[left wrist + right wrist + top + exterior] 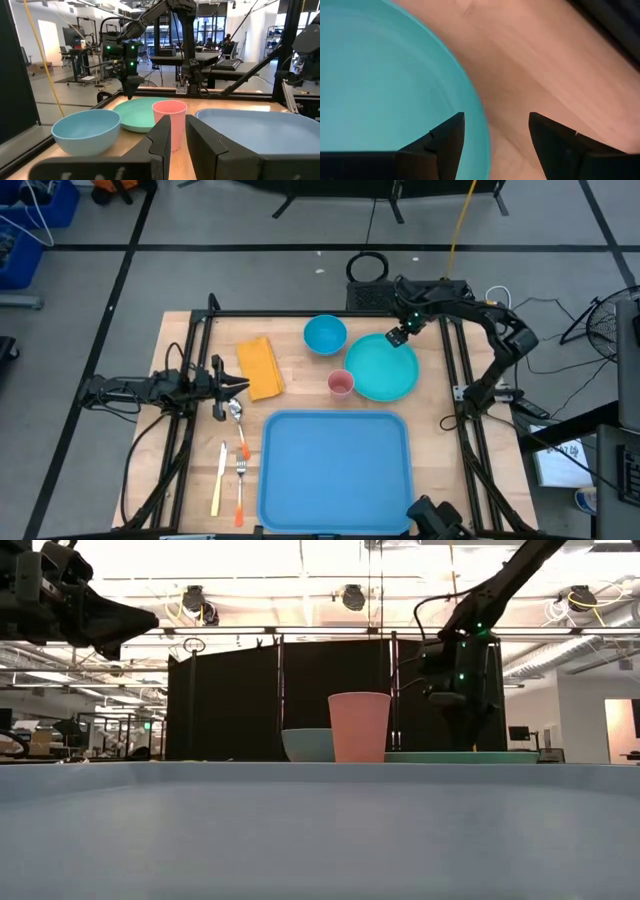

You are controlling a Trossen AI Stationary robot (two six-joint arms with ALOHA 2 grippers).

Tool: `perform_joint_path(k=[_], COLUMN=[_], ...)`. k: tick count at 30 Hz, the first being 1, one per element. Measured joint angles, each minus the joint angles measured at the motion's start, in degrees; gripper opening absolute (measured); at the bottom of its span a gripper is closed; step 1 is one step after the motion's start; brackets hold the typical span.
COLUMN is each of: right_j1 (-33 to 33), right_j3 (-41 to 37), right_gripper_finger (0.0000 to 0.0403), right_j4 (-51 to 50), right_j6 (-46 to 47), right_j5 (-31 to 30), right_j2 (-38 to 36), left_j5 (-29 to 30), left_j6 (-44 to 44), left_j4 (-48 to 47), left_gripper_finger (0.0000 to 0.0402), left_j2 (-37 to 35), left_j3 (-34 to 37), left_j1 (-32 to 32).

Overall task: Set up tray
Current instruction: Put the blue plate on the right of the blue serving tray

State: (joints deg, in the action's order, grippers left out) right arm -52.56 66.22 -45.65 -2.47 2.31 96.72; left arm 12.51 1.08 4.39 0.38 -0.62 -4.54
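Observation:
The big blue tray (335, 465) lies flat at the table's near middle; its rim fills the foreground in the low view (320, 775). Beyond it are a round turquoise plate (383, 370), a pink cup (341, 383) and a blue bowl (325, 334). My right gripper (398, 337) points down over the plate's far rim (477, 115), open, with one finger over the plate and the other over bare wood; I cannot tell whether it touches the plate. My left gripper (240, 387) hovers by the yellow napkin (260, 366), shut but for a narrow slit (177, 135), holding nothing.
A spoon (236, 415), a yellow-handled knife (217, 478) and an orange-handled fork (241, 480) lie on the wood left of the tray. Black frame rails run along the table's left, right and far edges. Bare wood shows right of the tray.

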Motion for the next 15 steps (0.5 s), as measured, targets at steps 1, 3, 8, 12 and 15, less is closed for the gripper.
perform_joint_path(k=[1,3,8,12,15], right_j1=[0.1,0.6,0.9,0.9,0.6], right_j3=[0.0,0.0,0.0,0.0,-0.1], right_gripper_finger=[0.0215,0.0215,0.0215,0.0211,0.0204], right_j4=[-0.1,0.1,0.3,0.4,0.0], right_j6=[-0.4,-0.7,-1.5,-1.7,-1.5], right_j5=[0.8,1.0,1.0,0.7,0.7], right_j2=[0.2,0.6,1.1,2.3,4.2], left_j5=[0.0,0.0,0.0,0.0,0.0], left_j6=[-0.1,-0.2,-1.3,-1.3,-1.4], left_j4=[0.0,-0.3,-0.6,-0.6,-0.8], left_gripper_finger=[0.0063,0.0063,0.0063,0.0063,0.0063], left_j2=[0.0,0.0,0.0,0.0,0.0], left_j3=[0.0,0.0,0.0,0.0,0.0], left_j1=[0.0,0.0,0.0,0.0,0.0])
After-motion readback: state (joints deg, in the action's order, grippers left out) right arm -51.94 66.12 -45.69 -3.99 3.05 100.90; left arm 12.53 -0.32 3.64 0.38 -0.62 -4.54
